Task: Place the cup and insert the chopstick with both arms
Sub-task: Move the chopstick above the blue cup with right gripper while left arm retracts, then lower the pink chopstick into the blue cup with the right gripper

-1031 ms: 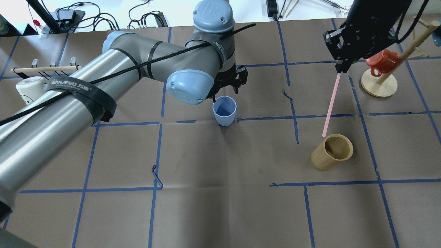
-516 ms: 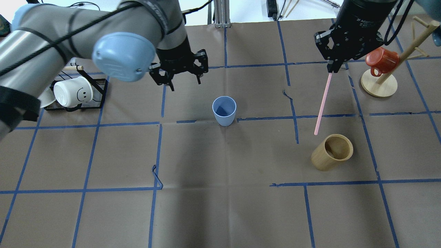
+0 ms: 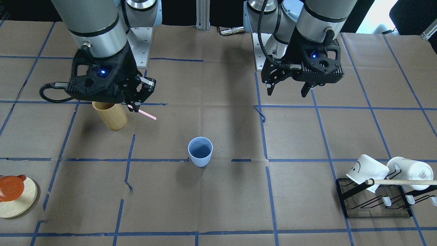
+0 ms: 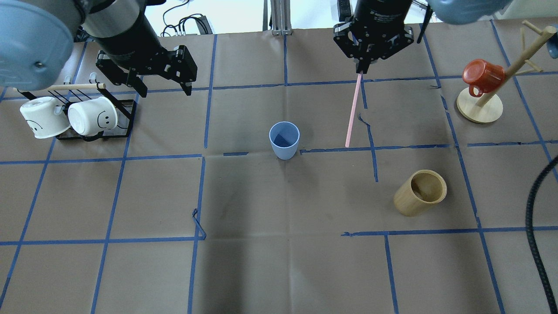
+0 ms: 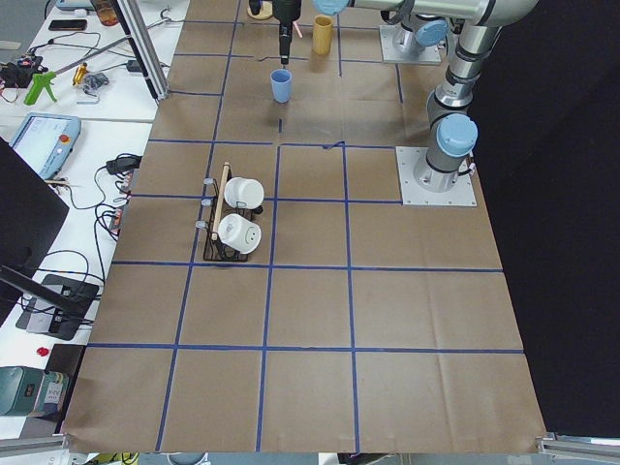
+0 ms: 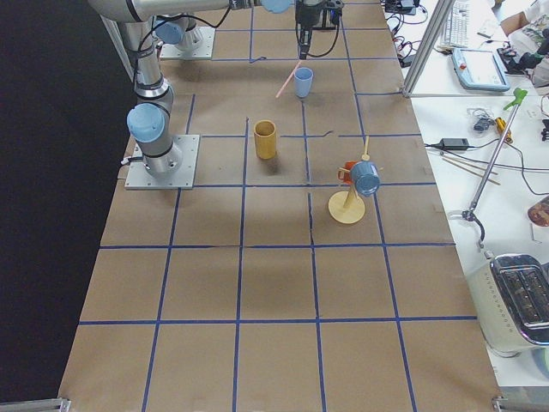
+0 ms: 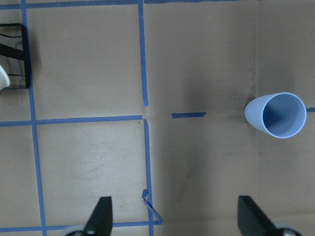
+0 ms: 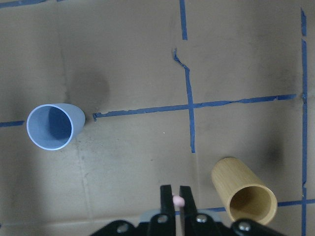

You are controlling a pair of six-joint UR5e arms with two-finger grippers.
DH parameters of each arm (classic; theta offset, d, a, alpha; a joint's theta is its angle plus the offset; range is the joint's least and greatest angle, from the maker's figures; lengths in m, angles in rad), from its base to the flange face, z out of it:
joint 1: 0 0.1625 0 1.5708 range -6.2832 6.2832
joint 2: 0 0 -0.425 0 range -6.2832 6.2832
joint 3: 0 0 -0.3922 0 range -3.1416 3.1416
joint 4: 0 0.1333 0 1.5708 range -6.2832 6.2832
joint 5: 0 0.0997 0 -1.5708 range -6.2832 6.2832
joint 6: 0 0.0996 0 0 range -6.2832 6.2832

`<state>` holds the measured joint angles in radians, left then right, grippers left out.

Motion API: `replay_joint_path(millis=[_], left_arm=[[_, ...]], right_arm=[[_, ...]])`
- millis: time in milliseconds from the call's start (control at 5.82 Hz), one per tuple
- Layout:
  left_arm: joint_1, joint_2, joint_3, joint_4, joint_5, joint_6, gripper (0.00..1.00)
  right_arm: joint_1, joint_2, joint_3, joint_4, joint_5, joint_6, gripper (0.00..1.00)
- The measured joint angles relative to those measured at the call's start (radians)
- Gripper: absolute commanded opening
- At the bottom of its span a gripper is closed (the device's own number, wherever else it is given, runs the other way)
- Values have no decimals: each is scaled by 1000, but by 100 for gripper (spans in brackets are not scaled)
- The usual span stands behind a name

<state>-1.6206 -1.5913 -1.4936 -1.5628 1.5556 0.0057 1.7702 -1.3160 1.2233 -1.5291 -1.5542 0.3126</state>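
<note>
On the counter (image 4: pixel 279 261) the cup (image 4: pixel 284 139) is standing upright at centre, the left fingers (image 7: pixel 101 216) are hanging wide and empty, and the right fingers (image 8: pixel 167 195) are pinching the chopstick (image 4: pixel 353 111) near it, its slant possibly risking a cup-tipping rim strike.

Overhead and front cameras face each other; both downward wrist views share the blue cup (image 7: pixel 275 115).

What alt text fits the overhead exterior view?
The right gripper holds a pink chopstick pointing down beside an upright blue cup in the middle. The left gripper hangs open near a rack of white mugs; a wooden cup stands lower right.
</note>
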Motion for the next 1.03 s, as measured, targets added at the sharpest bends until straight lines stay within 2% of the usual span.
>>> replay_joint_path(millis=[344, 516, 688, 1031], left_arm=[[14, 33, -6, -26, 2, 43, 99], [16, 33, -2, -27, 4, 44, 99], [17, 32, 0, -28, 2, 40, 99], [17, 30, 1, -28, 1, 13, 99]], right_arm=[[119, 168, -193, 3, -2, 124, 4], [155, 222, -236, -1, -4, 158, 4], [175, 255, -246, -6, -9, 170, 4], [181, 277, -202, -10, -29, 168, 4]])
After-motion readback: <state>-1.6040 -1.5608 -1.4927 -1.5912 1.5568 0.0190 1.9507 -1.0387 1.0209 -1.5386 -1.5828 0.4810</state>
